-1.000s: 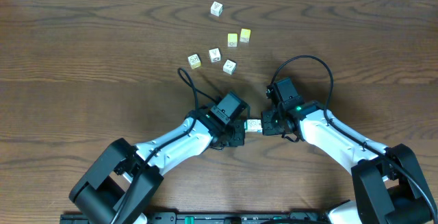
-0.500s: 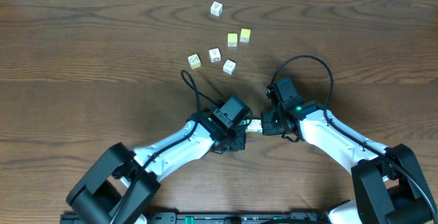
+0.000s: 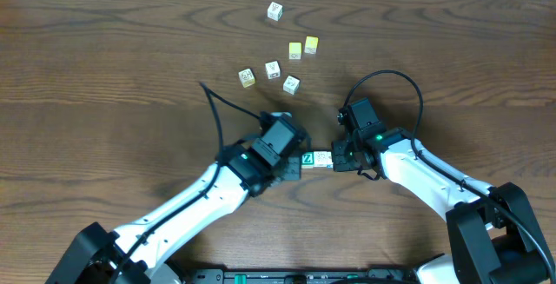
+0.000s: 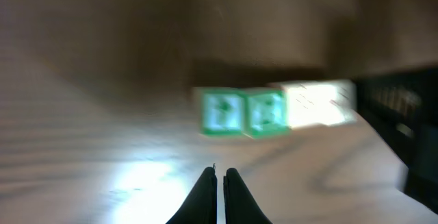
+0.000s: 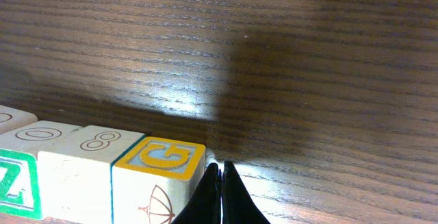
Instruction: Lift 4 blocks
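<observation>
A short row of blocks (image 3: pixel 315 158) lies between my two grippers, with another green block and then a green Z block (image 3: pixel 307 158) at its left end. In the right wrist view the row runs from the green Z face (image 5: pixel 10 177) past white blocks (image 5: pixel 72 172) to a block with a yellow G top (image 5: pixel 161 158). My right gripper (image 5: pixel 222 165) is shut, its tips against that end block's right side (image 3: pixel 334 159). My left gripper (image 3: pixel 294 164) is shut and empty. In the blurred left wrist view its tips (image 4: pixel 219 171) stand a little short of the green blocks (image 4: pixel 243 112).
Several loose cubes sit at the back: a white one (image 3: pixel 274 10), two plain yellow ones (image 3: pixel 295 50) (image 3: pixel 311 44), and three pale ones (image 3: pixel 247 77) (image 3: pixel 272 69) (image 3: pixel 291 84). A black cable (image 3: pixel 213 102) rises from the left arm, and another (image 3: pixel 391 75) loops over the right arm.
The left arm has swung back to the left and away from the row, uncovering the green Z block. The right arm and the blocks have not moved.
</observation>
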{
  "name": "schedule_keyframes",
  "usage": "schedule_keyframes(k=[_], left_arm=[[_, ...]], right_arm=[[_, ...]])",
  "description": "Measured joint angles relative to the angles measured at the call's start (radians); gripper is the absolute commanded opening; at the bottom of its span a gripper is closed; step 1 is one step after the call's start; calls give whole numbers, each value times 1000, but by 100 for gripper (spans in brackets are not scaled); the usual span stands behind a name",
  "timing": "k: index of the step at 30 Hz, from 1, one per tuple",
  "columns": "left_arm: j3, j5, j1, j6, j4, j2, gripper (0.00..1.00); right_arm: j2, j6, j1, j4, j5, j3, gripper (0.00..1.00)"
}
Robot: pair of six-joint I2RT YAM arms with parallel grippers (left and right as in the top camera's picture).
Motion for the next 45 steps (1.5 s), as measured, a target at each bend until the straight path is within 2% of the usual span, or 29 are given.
schedule_keyframes(k=[11,20,29,40,45], left_arm=[[0,-92,180,82,35,60,7],[0,-51,182,103,69,180,7],[0,25,182,104,110,183,7],[0,43,182,105,127,188,7],[0,47,171,105,134,243,7]], right_arm=[[0,0,0,0,0,0,1],[0,0,0,-5,0,0,1],[0,0,0,-5,0,0,1],[0,0,0,-3,0,0,1],[0,0,0,-3,0,0,1]])
